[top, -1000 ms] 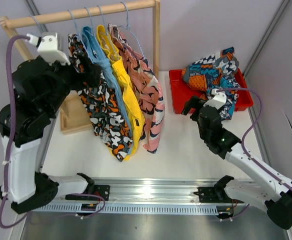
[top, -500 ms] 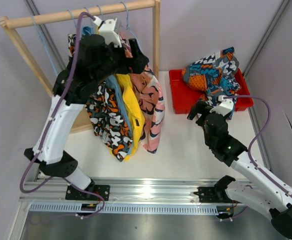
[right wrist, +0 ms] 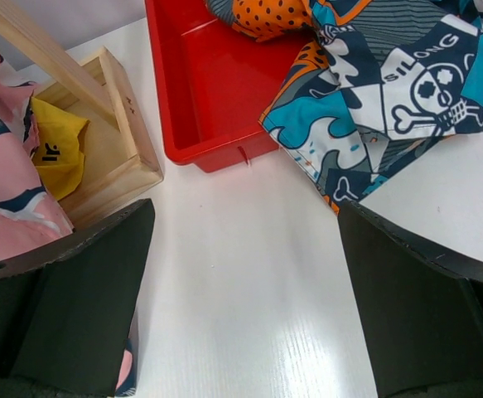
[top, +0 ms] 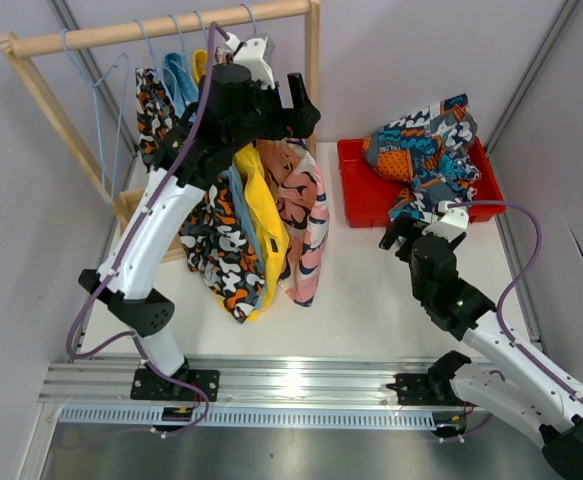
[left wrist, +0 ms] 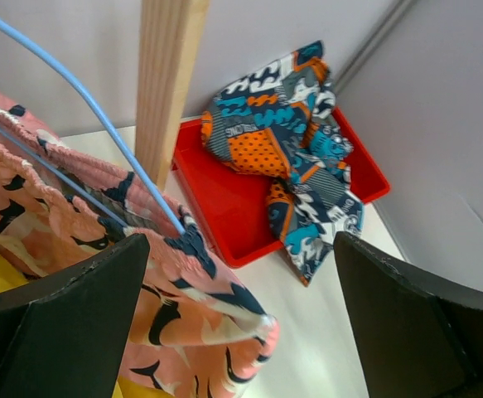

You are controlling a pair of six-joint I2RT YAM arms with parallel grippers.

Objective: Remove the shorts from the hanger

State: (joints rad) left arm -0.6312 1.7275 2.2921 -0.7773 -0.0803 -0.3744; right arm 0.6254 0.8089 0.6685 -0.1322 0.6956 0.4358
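Observation:
Four shorts hang on blue hangers from the wooden rail (top: 161,28): black-orange-white (top: 211,245), light blue (top: 179,80), yellow (top: 263,215) and pink patterned (top: 303,205). The blue-orange shorts (top: 426,140) lie heaped in the red tray (top: 356,195). My left gripper (top: 297,108) is open and empty, high by the rail's right post, just above the pink shorts (left wrist: 75,240) and their hanger wire (left wrist: 100,124). My right gripper (top: 401,232) is open and empty, low over the table in front of the tray (right wrist: 195,91), near the blue-orange shorts (right wrist: 390,91).
An empty blue hanger (top: 111,110) hangs at the rail's left end. The rack's right post (left wrist: 168,75) stands beside the left gripper, and its wooden base (right wrist: 121,141) lies left of the tray. A grey wall is behind, and a metal rail (top: 291,385) runs along the front.
My left arm has swung from the rack's left side across to its right end, above the pink shorts. My right arm has shifted slightly right and nearer. The shorts have not moved.

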